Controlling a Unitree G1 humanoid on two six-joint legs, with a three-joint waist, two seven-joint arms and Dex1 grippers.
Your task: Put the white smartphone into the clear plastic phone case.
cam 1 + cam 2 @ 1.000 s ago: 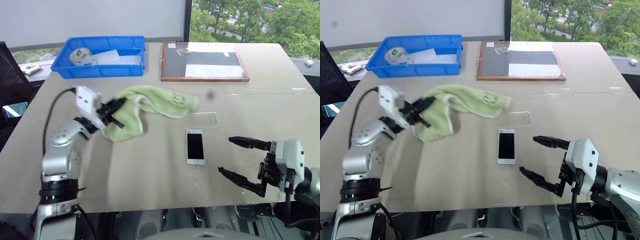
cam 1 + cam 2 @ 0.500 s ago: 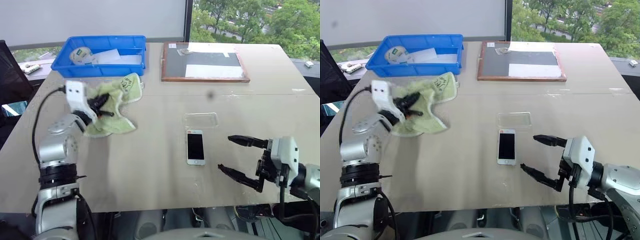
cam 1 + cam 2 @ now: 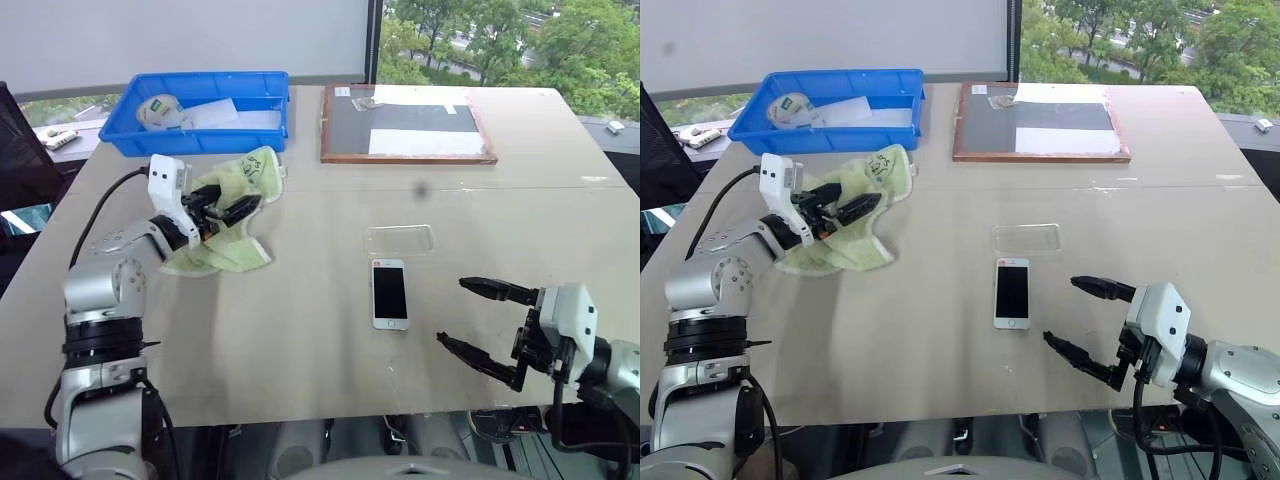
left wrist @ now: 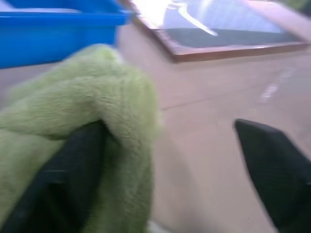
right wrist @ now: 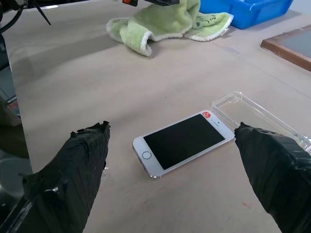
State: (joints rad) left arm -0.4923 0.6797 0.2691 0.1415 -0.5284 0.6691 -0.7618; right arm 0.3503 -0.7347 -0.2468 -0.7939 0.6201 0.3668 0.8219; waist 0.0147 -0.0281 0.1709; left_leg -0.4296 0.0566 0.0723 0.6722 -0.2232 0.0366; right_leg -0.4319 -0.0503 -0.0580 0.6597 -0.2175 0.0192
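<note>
My right gripper (image 3: 487, 327) is spread wide and empty, left gripper (image 3: 232, 204) parted over the green towel (image 3: 228, 240). White smartphone (image 3: 390, 293) flat mid-table, clear plastic phone case (image 3: 400, 239) just at its 12 o'clock. I'd approach low and pinch the phone's long edges squarely.

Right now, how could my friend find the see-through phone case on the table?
Start at the wooden-framed board at the table's far edge and come toward the robot. The white smartphone lies there; just beyond its top end, apart from it, is the clear plastic phone case. Only its faint glinting outline shows, with the table visible through it.
</note>
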